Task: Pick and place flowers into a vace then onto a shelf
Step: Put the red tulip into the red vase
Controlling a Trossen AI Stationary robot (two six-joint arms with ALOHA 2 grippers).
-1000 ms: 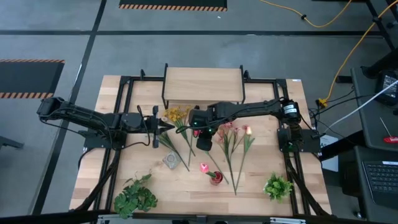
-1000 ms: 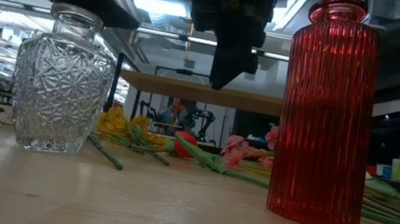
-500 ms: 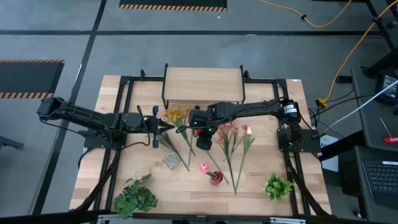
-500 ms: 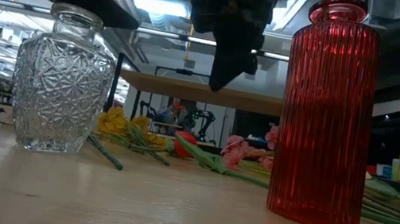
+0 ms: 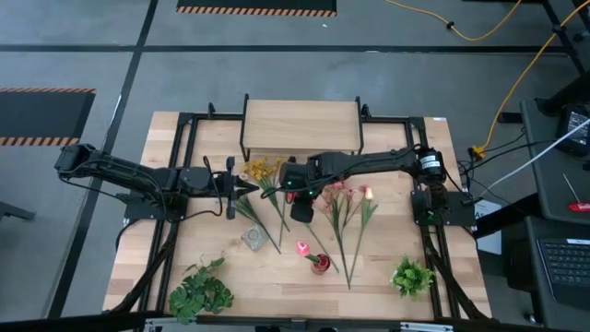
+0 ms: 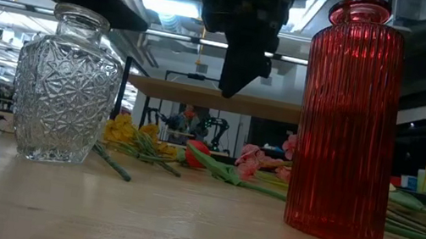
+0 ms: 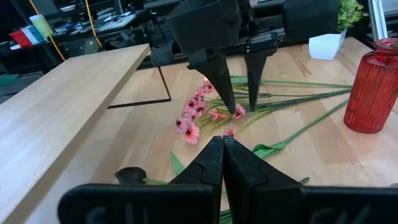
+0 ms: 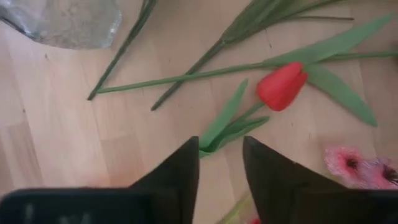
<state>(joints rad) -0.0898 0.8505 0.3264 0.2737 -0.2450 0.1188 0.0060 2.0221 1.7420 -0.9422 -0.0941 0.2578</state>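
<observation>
right gripper hangs over the flowers at mid-table, fingers parted with a narrow gap, holding nothing; below its tips a red tulip lies flat on the wood; left gripper waits to the left, pinched shut, empty; yellow blooms lie just in front of the shelf; red vase and clear glass vase stand upright nearer the front edge, apart from each other

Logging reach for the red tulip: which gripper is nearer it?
Right. The right gripper hovers open just above the red tulip; the left gripper waits shut, farther off beside the yellow flowers.
</observation>
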